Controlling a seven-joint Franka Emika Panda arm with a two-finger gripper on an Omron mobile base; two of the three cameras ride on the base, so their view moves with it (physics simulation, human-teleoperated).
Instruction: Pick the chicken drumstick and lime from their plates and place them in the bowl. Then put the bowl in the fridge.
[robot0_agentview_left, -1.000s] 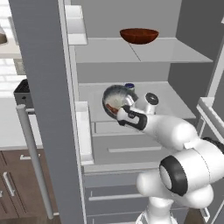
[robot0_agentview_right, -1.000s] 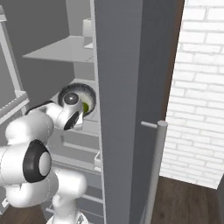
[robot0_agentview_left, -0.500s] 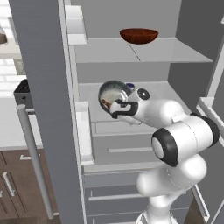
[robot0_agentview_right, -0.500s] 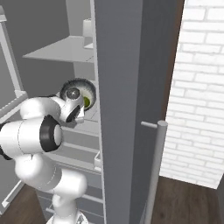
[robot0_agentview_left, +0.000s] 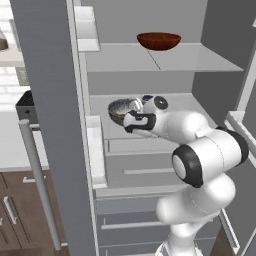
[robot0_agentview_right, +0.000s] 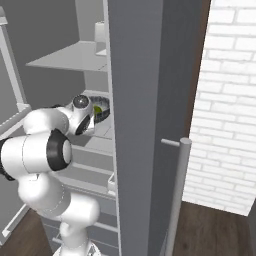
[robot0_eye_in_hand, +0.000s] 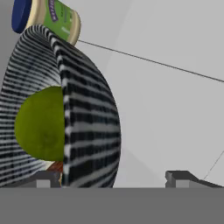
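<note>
One ribbed dark-grey bowl (robot0_eye_in_hand: 87, 109) holding a round, smooth green lime (robot0_eye_in_hand: 41, 124); our end effector (robot0_eye_in_hand: 113, 177) is spread apart, straddling its rim.

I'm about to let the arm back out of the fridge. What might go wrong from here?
1. The claw is open, but one fingertip sits against the bowl rim; pulling back could drag or tip it, rolling the lime out.
2. A jar stands right behind the bowl, so a nudge forward may topple it.
3. The bowl seems near the shelf middle, but a long tug might still slide it off.
</note>
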